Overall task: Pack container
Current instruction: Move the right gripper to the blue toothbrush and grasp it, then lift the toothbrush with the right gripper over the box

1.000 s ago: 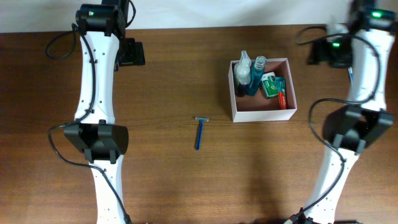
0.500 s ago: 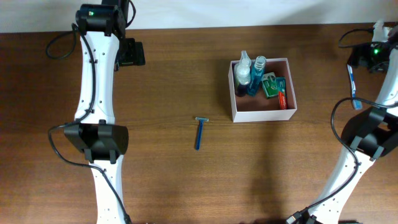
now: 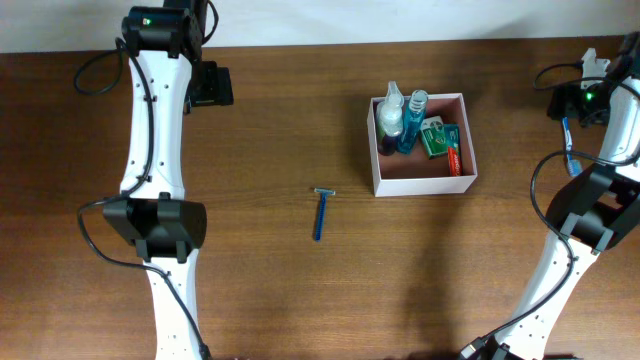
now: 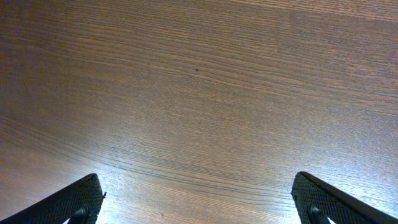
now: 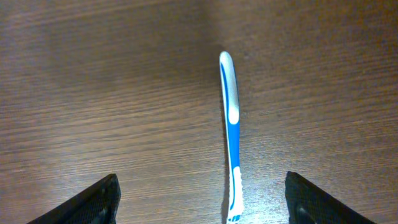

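The container [image 3: 425,186], a square white-walled box with a reddish-brown inside, stands right of centre in the overhead view. It holds two bottles [image 3: 400,118], a green box [image 3: 435,138] and a red tube [image 3: 454,158]. A blue razor [image 3: 321,213] lies on the table to its left. A blue-and-white toothbrush [image 3: 571,150] lies at the far right. In the right wrist view the toothbrush [image 5: 232,124] lies on the wood between the fingers of my right gripper [image 5: 202,202], which is open and empty above it. My left gripper [image 4: 199,202] is open over bare wood at the back left.
The table [image 3: 260,150] is dark brown wood. The left arm [image 3: 155,150] runs along the left side and the right arm [image 3: 585,200] along the right edge. A white wall borders the table's far edge.
My right arm has swung right, away from the container toward the table's far right edge, and its wrist now hangs over the toothbrush. The left arm, razor and container have not moved.
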`<control>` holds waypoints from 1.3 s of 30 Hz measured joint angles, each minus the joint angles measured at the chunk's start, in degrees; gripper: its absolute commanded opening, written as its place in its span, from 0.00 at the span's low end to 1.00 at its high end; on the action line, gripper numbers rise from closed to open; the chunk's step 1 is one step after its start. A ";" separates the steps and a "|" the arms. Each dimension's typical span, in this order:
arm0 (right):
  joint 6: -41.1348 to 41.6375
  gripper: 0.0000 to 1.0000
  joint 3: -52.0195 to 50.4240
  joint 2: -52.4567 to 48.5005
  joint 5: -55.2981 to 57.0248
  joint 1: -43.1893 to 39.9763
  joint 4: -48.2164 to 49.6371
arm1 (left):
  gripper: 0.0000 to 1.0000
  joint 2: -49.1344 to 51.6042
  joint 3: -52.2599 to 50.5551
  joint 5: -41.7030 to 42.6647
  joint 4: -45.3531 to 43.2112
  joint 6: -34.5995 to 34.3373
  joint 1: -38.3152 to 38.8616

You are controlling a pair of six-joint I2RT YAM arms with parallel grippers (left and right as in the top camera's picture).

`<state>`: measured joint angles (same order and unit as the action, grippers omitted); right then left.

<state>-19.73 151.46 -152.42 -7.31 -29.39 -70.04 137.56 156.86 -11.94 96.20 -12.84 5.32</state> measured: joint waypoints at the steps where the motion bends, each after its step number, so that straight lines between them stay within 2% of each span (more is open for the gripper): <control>1: -0.07 0.80 -0.52 -0.26 0.00 -0.33 0.24 | 0.99 0.00 0.00 -0.02 0.00 0.02 0.00; 7: -0.46 0.79 -5.42 -0.76 0.02 -1.95 2.60 | 0.99 0.00 0.00 0.00 -0.02 0.02 0.00; 11: -0.61 0.72 -7.34 -0.98 0.00 -1.99 3.87 | 0.99 0.00 0.00 0.00 0.00 0.02 0.00; 20: -1.33 0.70 -10.12 -0.85 0.28 -1.97 6.73 | 0.99 0.00 0.00 -0.02 0.00 0.00 0.00; 25: -1.57 0.47 -11.91 -0.11 0.94 -1.99 7.98 | 0.99 0.00 0.00 -0.02 0.00 0.02 0.00; 27: -1.49 0.30 -11.98 -0.09 1.33 -1.99 8.04 | 0.99 0.00 0.00 0.00 -0.02 0.02 0.00; 28: -1.53 0.25 -11.98 -0.09 1.49 -2.10 8.17 | 0.99 0.00 0.00 0.00 -0.02 0.02 0.00; 33: -1.46 0.11 -11.98 -0.09 1.75 -2.23 8.22 | 0.99 0.00 0.00 -0.02 0.00 0.00 0.00; 37: -1.25 0.04 -12.09 0.00 1.70 -2.25 8.13 | 0.99 0.00 0.00 0.00 0.00 0.00 0.00; 39: -1.03 0.04 -12.07 0.00 1.68 -2.25 7.91 | 0.99 0.00 0.00 0.00 0.00 0.02 0.00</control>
<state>-20.75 139.39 -152.42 -5.63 -31.64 -62.13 137.56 156.86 -11.94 96.20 -12.82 5.32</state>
